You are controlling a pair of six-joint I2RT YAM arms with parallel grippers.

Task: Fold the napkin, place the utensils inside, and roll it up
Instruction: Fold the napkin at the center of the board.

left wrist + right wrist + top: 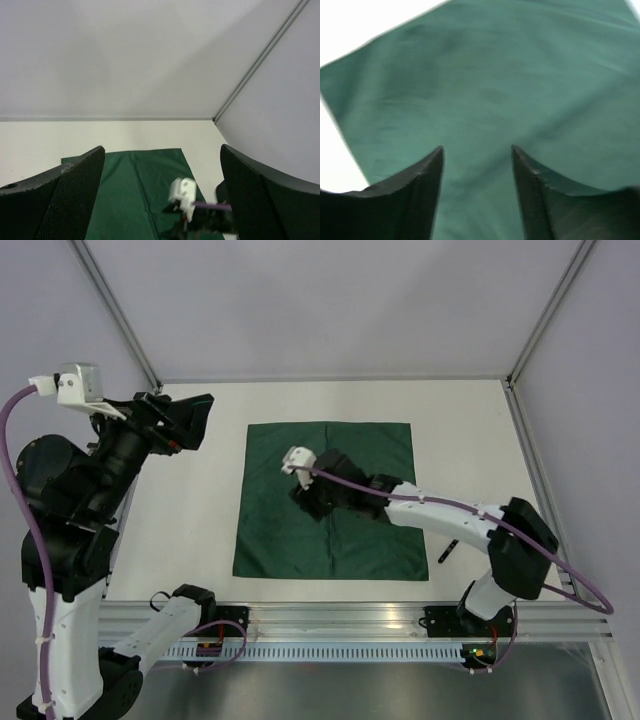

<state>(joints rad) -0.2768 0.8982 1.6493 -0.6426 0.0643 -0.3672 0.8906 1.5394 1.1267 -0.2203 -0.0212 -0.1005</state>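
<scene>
The dark green napkin lies flat and spread out in the middle of the white table, with a faint crease down its centre. My right gripper hovers low over the napkin's left-centre part, open, with only green cloth showing between its fingertips. My left gripper is raised off to the napkin's upper left, open wide and holding nothing. Of the fork I see only a short black piece of handle on the table right of the napkin, the remainder hidden by the right arm.
The right arm reaches across the napkin's right half with its purple cable. A metal frame and grey walls enclose the table. A rail runs along the near edge. Bare white table lies left of the napkin.
</scene>
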